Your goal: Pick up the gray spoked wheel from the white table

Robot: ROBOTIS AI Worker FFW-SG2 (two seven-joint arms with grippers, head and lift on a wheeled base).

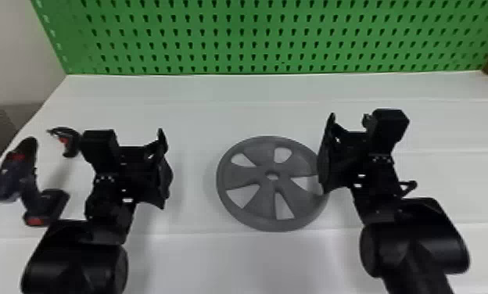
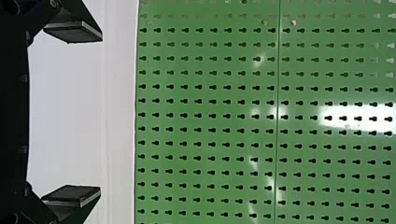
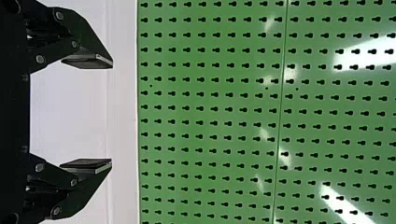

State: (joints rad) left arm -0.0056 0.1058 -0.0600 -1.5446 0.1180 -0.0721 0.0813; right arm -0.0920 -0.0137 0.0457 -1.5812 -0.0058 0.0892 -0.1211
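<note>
The gray spoked wheel lies flat on the white table, between the two arms. My right gripper is at the wheel's right side and covers part of its rim; whether they touch, I cannot tell. Farther off, to the left of the wheel, is my left gripper, with bare table between the two. In the left wrist view the left gripper stands open, its two fingers wide apart and nothing between them. The right gripper is open too and holds nothing in the right wrist view.
A cordless drill lies at the table's left side, beyond the left arm. Behind the left wrist is a small black and red tool. A green pegboard rises along the table's back edge.
</note>
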